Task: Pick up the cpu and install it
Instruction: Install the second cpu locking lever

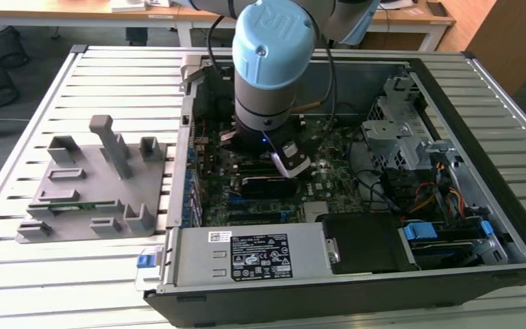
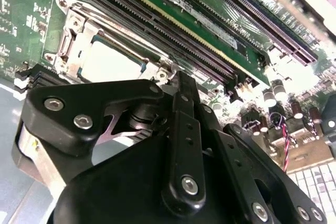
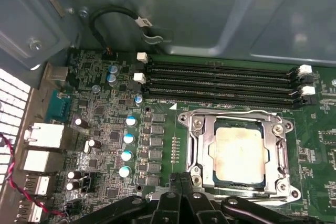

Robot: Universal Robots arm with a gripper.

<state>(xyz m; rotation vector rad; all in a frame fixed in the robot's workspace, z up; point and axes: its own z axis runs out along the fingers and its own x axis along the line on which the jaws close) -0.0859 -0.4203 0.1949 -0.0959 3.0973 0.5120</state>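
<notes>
Already the cpu (image 3: 239, 155) lay seated in the socket frame (image 3: 202, 140) on the motherboard (image 3: 105, 140), and my claw (image 3: 181, 195) hung just beside it, fingers together on nothing. I judged it light, stiff, slick-topped, fragile underneath; best held by opposite edges.

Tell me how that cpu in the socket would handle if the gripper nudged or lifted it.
The cpu looks flat and rigid with a shiny metal top, so probably stiff yet slippery. Lying in the socket frame, it likely wouldn't slide sideways. The gripper sits beside it.
</notes>
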